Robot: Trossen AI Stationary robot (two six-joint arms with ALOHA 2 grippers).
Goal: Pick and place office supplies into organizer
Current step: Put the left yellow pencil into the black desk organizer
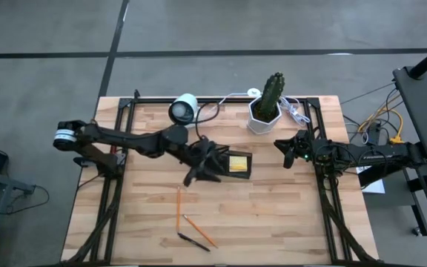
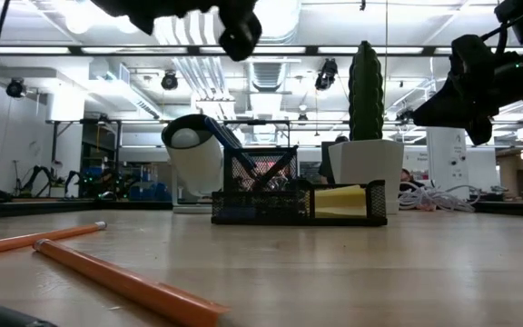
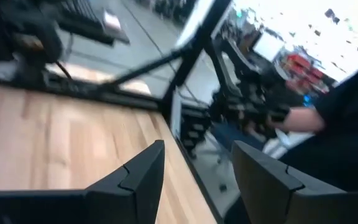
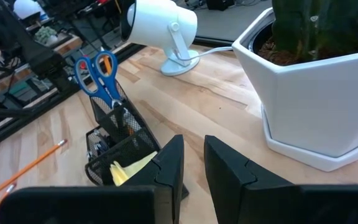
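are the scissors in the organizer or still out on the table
In. The right wrist view shows the scissors standing upright in the black mesh organizer, blue handles up and blades down inside a compartment, beside the yellow sticky-note pad.

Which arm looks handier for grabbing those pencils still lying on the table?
Probably the left. Its gripper hangs open by the organizer, nearer the pencils; the right gripper waits by the cactus pot, farther off.
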